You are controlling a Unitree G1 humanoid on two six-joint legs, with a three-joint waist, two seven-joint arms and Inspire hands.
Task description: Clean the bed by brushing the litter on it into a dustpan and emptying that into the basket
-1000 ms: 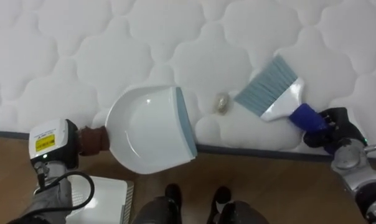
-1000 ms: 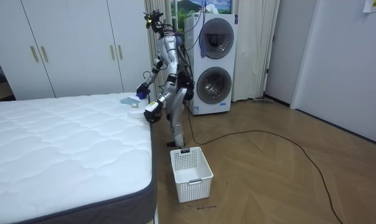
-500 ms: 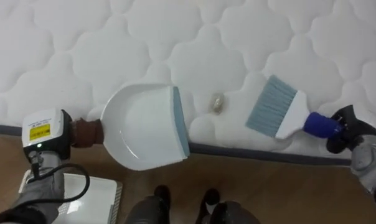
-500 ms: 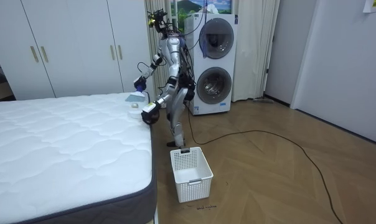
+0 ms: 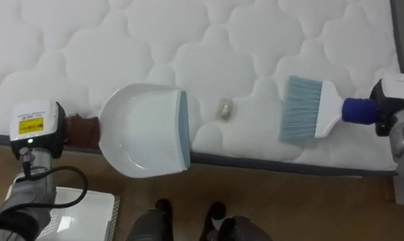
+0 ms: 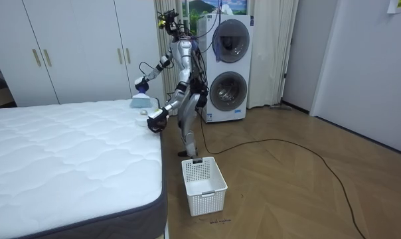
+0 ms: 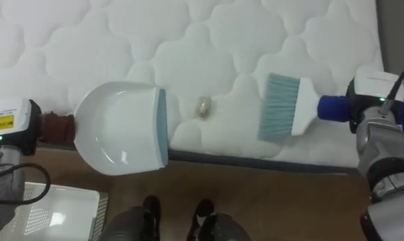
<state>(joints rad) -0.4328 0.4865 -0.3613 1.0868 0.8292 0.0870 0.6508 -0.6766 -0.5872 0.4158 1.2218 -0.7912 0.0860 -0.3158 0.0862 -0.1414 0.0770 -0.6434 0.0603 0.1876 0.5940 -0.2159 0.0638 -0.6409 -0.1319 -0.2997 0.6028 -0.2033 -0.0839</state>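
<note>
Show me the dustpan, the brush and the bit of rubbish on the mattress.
dustpan [image 5: 138, 134], left eye view, white scoop.
brush [image 5: 299, 110], left eye view, bristles.
bit of rubbish [image 5: 224, 109], left eye view, its middle.

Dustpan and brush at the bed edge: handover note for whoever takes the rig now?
Left hand is at the brown handle of the dustpan; grasp hidden. Pan lip at the mattress edge, facing the scrap.
Right hand curled round the blue handle of the hand brush, bristles toward the pan.
The small pale scrap lies on the mattress between lip and bristles, touching neither.
Done: tools lined up.
Left: sweep scrap into pan, then probably tip it into the white basket on the floor.
</note>
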